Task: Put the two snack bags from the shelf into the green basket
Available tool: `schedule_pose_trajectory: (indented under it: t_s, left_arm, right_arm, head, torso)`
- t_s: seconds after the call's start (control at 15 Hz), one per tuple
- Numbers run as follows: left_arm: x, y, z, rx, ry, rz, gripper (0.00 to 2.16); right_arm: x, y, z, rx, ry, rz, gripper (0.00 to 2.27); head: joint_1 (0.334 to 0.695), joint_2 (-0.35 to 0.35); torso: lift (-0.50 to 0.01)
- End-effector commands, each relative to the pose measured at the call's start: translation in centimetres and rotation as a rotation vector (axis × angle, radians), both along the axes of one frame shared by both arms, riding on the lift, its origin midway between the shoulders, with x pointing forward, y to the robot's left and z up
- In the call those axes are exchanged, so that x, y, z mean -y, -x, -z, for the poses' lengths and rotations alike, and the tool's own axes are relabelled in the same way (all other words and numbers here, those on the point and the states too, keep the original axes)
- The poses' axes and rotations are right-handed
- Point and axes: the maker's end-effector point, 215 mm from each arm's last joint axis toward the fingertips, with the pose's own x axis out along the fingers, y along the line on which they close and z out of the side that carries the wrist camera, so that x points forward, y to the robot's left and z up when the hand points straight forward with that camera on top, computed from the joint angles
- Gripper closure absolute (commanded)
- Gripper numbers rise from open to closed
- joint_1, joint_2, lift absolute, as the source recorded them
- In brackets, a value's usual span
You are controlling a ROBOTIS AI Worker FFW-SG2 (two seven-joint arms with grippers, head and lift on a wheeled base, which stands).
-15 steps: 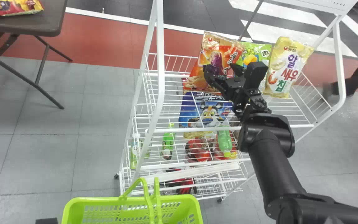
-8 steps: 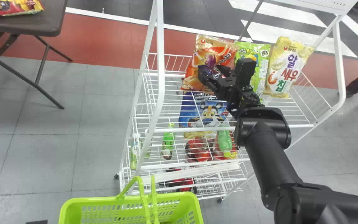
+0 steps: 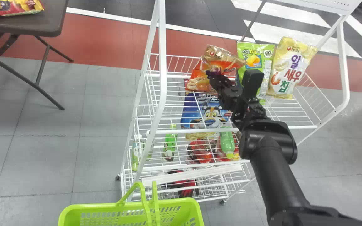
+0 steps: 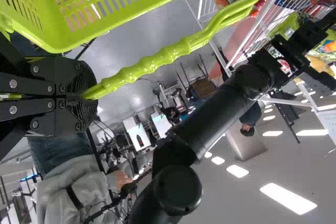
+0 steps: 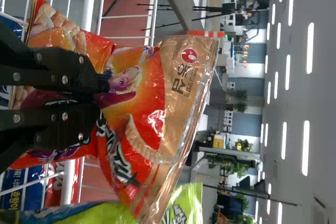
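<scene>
1. Rack. Lift the bag clear of the white wire shelf rack [image 3: 162,62] before any sideways travel; its base could snag on the wires.
2. Basket. Hold the green basket [image 3: 90,207] level by its handle, on which the left gripper [image 4: 86,95] is closed. The basket is in front of the rack, to the left; deliver low over its opening.
3. Orange snack bag [image 5: 152,103]. It is at the top shelf, upper edge tilted, overlapping the green snack bag [image 3: 259,59] in the head view. Draw it away gently so the neighbour is not dragged.
4. Fingers. The right gripper [image 5: 102,96] is nearly closed, apparently pinching the bag's front film. This pinch may slip; lift slowly, without squeezing harder than needed.
</scene>
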Motion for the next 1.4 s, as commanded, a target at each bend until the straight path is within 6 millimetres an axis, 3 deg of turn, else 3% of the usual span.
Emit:
schedule_pose_trajectory:
  t_s: [0.0, 0.27, 0.4, 0.6, 0.73, 0.93, 1.07, 1.2, 1.27, 1.33]
  left_arm:
    - [0.2, 0.2, 0.2, -0.002, -0.006, 0.002, 2.08]
    - [0.2, -0.1, 0.7, -0.002, -0.021, -0.002, 2.08]
    - [0.6, -0.2, 0.6, 0.005, -0.027, 0.002, 2.08]
    - [1.1, -0.1, 0.2, 0.01, -0.026, 0.016, 2.08]
    - [1.3, -0.3, 0.1, 0.015, -0.029, 0.02, 2.08]
    - [1.5, -0.7, 0.0, 0.022, -0.04, 0.023, 2.08]
    - [1.6, -0.8, 0.1, 0.024, -0.046, 0.03, 2.08]
    - [1.5, -1.1, 0.2, 0.032, -0.055, 0.03, 2.08]
    - [1.5, -1.3, 0.2, 0.034, -0.058, 0.029, 2.08]
    - [1.6, -1.4, 0.3, 0.032, -0.059, 0.033, 2.08]
  right_arm:
    - [-0.5, 1.5, -1.3, 0.033, -0.007, -0.016, 2.25]
    - [-1.7, 5.6, -4.3, 0.03, -0.136, -0.066, 2.25]
    - [-2.8, 9.1, -7.1, 0.019, -0.164, -0.094, 2.25]
    - [-2.4, 14.3, -10.1, -0.028, -0.234, -0.1, 2.25]
    - [-1.7, 18.1, -9.7, -0.106, -0.297, -0.09, 2.25]
    - [-1.7, 23.6, -6.5, -0.265, -0.414, -0.098, 2.25]
    - [-3.0, 27.4, -3.5, -0.423, -0.503, -0.127, 2.25]
    - [-5.9, 34.2, 0.1, -0.703, -0.617, -0.141, 2.25]
    - [-7.2, 36.8, 0.8, -0.803, -0.668, -0.148, 2.25]
    - [-7.5, 36.9, 0.2, -0.796, -0.656, -0.158, 2.25]
  head:
    - [0.695, -0.35]
    - [0.695, -0.35]
    - [0.695, -0.35]
    - [0.695, -0.35]
    - [0.695, -0.35]
    - [0.695, -0.35]
    - [0.695, -0.35]
    - [0.695, -0.35]
    - [0.695, -0.35]
    - [0.695, -0.35]
  torso:
    - [-0.001]
    - [-0.001]
    - [-0.001]
    - [-0.001]
    - [-0.001]
    - [-0.001]
    - [-0.001]
    - [-0.001]
    - [-0.001]
    - [-0.001]
